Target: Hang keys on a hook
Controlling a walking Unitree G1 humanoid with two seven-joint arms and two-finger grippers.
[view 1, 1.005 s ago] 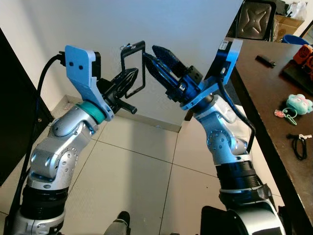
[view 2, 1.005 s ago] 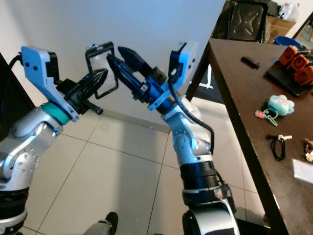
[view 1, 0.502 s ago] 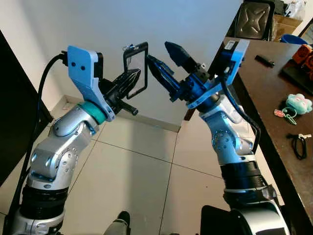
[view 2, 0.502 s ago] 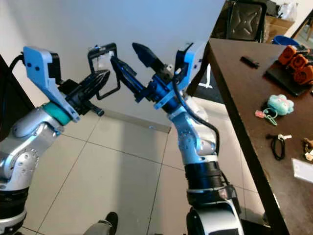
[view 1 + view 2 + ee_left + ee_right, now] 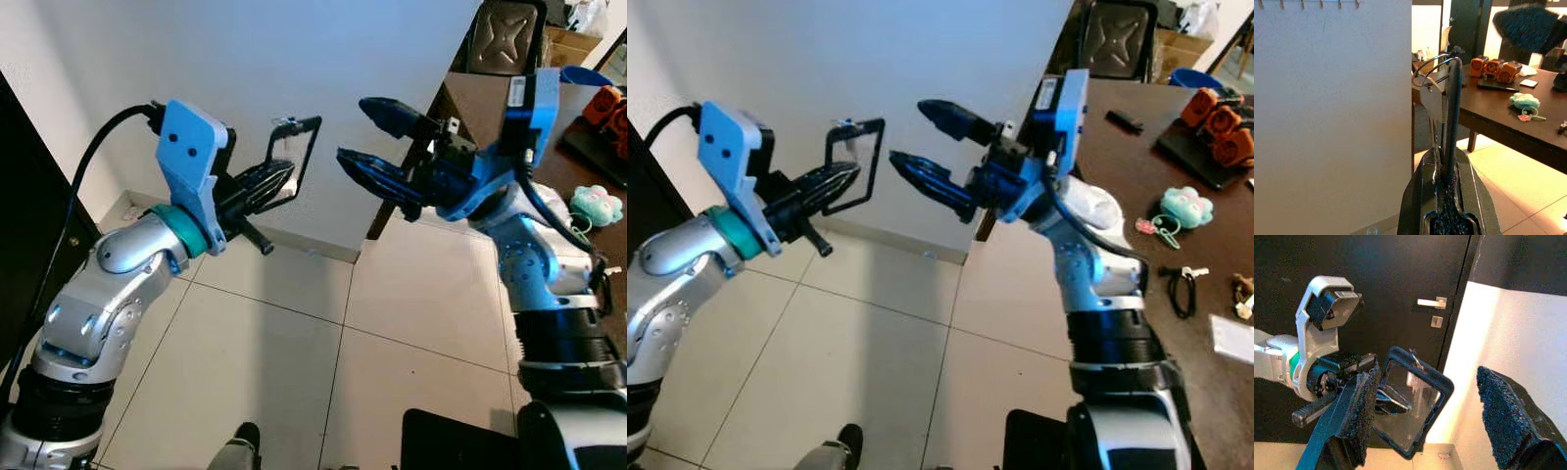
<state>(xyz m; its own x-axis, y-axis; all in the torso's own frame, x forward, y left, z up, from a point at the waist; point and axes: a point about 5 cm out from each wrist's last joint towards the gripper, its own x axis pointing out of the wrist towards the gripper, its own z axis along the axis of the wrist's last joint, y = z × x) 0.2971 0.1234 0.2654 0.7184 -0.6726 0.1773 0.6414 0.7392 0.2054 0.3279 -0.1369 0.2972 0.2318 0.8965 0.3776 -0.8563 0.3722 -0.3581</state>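
We have the black-framed key holder (image 5: 291, 159), with its key ring (image 5: 1431, 71), clamped in our left gripper (image 5: 263, 183) in mid-air. Our right gripper (image 5: 377, 137) hangs just beside it, jaws wide and empty. Hanging is not yet done; the row of hooks (image 5: 1309, 4) high on the wall is well apart.

Dark table (image 5: 1136, 176): teal plush keychain (image 5: 1183, 208), black cord (image 5: 1182, 290), orange items (image 5: 1218, 116).

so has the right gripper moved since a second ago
Yes. The right gripper has let go of the key holder and pulled back toward the brown table, its fingers now open. The left gripper holds the holder alone.
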